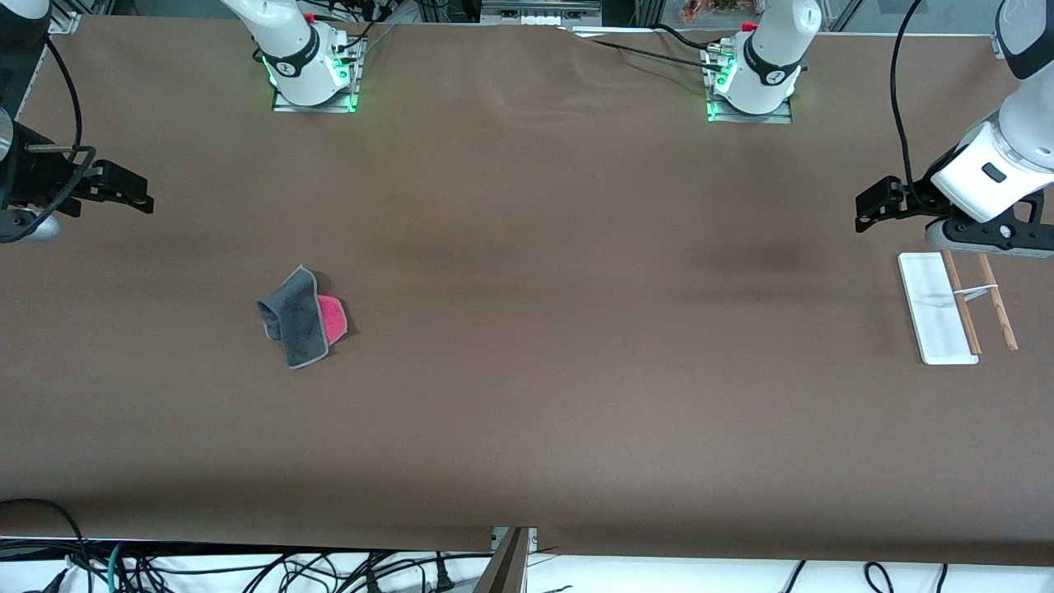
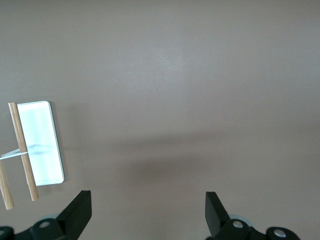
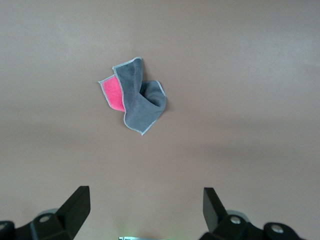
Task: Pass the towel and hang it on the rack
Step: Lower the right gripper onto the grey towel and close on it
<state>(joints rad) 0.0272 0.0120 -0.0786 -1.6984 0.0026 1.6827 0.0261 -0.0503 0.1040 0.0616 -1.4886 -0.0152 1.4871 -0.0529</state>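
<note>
Both my arms are just parked up in the air at their own ends of the table. Left gripper [image 2: 147, 212] has its fingers spread wide, nothing between them; right gripper [image 3: 145, 210] looks the same.

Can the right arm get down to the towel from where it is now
Probably yes. The right pincer is open and empty above bare table toward the right arm's end, and the towel lies crumpled in the open with nothing on or beside it.
</note>
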